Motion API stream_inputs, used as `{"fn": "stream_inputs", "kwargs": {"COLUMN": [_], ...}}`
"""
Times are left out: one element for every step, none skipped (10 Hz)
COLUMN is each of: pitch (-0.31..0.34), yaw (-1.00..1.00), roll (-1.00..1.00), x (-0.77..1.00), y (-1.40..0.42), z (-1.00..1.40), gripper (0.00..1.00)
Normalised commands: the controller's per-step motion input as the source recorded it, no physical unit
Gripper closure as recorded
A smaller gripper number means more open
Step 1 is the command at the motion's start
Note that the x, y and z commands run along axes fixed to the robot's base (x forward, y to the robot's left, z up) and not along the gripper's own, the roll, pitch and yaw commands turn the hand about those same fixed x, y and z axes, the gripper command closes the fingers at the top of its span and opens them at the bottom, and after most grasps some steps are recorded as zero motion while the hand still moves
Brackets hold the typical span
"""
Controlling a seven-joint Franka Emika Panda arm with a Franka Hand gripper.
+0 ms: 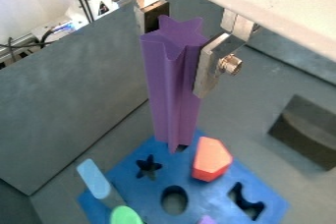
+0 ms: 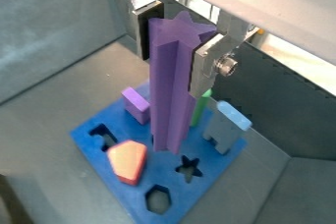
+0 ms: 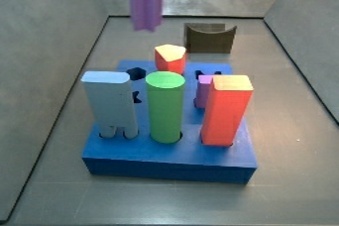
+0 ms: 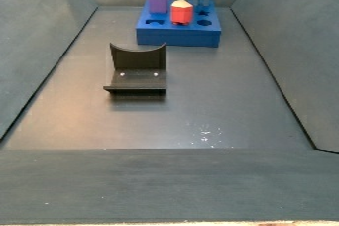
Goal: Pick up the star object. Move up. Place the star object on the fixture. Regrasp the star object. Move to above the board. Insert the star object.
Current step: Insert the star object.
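Gripper [image 2: 184, 33] fingers clamp the star object [image 2: 171, 90] above the board [image 2: 105, 141]; next, lower it into the star hole [image 2: 191, 167].

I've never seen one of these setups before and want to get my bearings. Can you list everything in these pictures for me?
Star object: one, purple, held upright in the air above the board.
Board: one, blue, on the floor, with shaped holes.
Light-blue peg: one, standing in the board.
Green peg: one, standing in the board.
Red peg: one, standing in the board.
Orange peg: one, short, in the board.
Short purple peg: one, in the board.
Fixture: one, dark, on the floor apart from the board.
Gripper: one, silver fingers clamped on the star object's top.
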Motion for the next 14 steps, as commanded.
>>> {"fn": "stream_inputs", "kwargs": {"pitch": [-0.076, -0.050, -0.067, -0.090, -0.133, -0.150, -0.169, 0.019, 0.069, 0.087, 0.086, 0.051, 0.046, 0.086], "yaw": [-0.05, -0.01, -0.01, -0.01, 0.00, 0.00, 0.00, -0.36, -0.46, -0.51, -0.58, -0.63, -0.55, -0.53], "roll": [-0.26, -0.20, -0.19, -0.17, -0.18, -0.18, -0.19, -0.17, -0.14, -0.07, -0.03, -0.04, -0.04, -0.01], "x": [-0.65, -0.63, -0.56, -0.46, -0.33, -0.05, 0.21, 0.68, 0.58, 0.47, 0.23, 0.00, -0.19, -0.33], "y": [0.00, 0.00, -0.02, -0.07, -0.12, -0.20, -0.24, -0.08, 0.00, 0.00, -0.07, -0.15, -0.16, -0.07], "z": [-0.65, -0.76, -0.75, -0.75, -0.67, -0.62, -0.57, -0.20, -0.18, -0.21, -0.19, -0.26, -0.26, -0.20], "gripper": [1.00, 1.00, 1.00, 1.00, 1.00, 1.00, 1.00, 1.00, 1.00, 1.00, 1.00, 1.00, 1.00, 1.00]}}
